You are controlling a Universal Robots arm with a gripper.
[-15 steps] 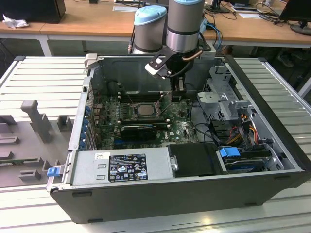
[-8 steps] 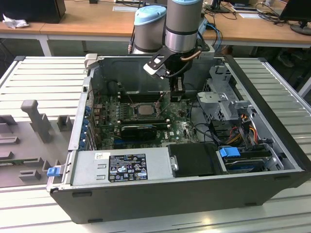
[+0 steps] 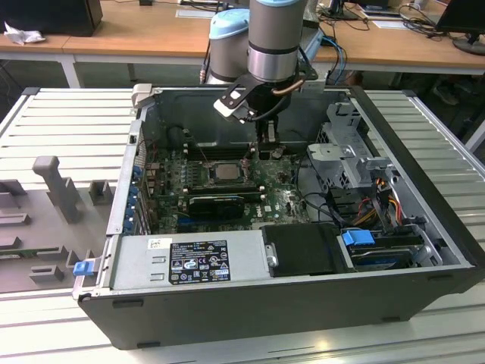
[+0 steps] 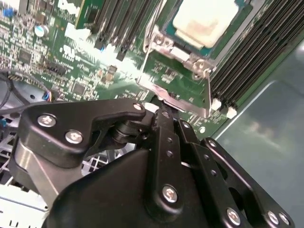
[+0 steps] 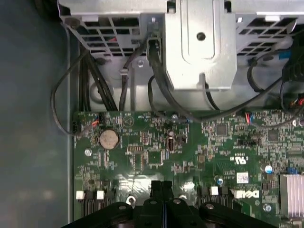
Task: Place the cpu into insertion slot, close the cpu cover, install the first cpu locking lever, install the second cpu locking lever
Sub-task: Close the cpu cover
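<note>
A: What does the exterior view give?
B: A dark grey open computer case (image 3: 303, 303) lying on a pale slatted metal table (image 3: 68, 121). The arm reaches down into it, and the black gripper (image 3: 267, 140) is low over the green motherboard (image 3: 280, 201), just to the exterior view's right of the socket.
A: And the second wrist view?
B: The socket up close. The cpu (image 4: 204, 19), a thin pale silver-grey square chip, sits in the insertion slot (image 4: 160, 42), a small square socket with a silver metal rim. It lies between rows of long black memory slots (image 4: 251, 61). The first wrist view looks across the board to a round silver coin battery (image 5: 108, 138) and a perforated silver metal drive cage (image 5: 199, 42).
A: How does the chip lie?
B: Flat, pale face up, edges square with the rim. Being square, it has no long axis.
A: The cpu cover?
B: The cpu cover (image 4: 207, 92), a silver-grey sheet-metal frame with a cut-out centre, is swung open off the chip, and green board shows through its window. Its hinge end is at the socket and its free edge points toward the gripper.
A: Fingers?
B: The fingers (image 5: 156, 190) are pressed together in both wrist views, with the tips right at that free edge; whether they pinch the lip I cannot tell
</note>
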